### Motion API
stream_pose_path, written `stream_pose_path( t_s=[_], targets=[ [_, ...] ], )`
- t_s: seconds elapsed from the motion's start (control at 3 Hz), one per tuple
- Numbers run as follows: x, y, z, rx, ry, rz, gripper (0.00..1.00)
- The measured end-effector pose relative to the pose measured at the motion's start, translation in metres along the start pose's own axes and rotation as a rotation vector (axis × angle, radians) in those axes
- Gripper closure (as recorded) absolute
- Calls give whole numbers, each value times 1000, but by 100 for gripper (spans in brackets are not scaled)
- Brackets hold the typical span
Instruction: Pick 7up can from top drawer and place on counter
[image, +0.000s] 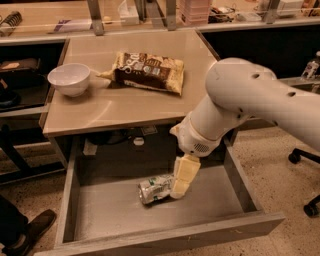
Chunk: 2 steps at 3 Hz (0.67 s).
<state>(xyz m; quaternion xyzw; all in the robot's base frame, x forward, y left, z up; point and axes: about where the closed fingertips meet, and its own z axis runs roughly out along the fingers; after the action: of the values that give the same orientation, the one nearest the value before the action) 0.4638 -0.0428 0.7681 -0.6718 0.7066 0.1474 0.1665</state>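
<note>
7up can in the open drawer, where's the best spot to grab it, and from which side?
I'd grip the can across the middle of its body, coming straight down from above. It lies on its side on the drawer floor, so its round flanks face front and back, and the walls hinder a sideways approach. The gripper hangs at its right end as seen.

Warm, kinda dim indoor light from overhead. The desk (125, 107) top has a soft sheen toward its back edge, with no harsh glare. Under the desk's front edge, the back of the drawer (115, 212) sinks into deep shadow. The gripper (179, 192) hangs in front of the desk, down in the drawer just beside the 7up can (154, 189), and throws only a faint shadow. Left of the desk it's nearly black.
</note>
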Motion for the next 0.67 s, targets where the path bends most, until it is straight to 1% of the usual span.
stream_pose_path(
  t_s=[0.33, 0.67],
  targets=[
    [0, 4, 34, -4, -41, 7, 0],
    [3, 5, 58, -13, -70, 15, 0]
  ],
)
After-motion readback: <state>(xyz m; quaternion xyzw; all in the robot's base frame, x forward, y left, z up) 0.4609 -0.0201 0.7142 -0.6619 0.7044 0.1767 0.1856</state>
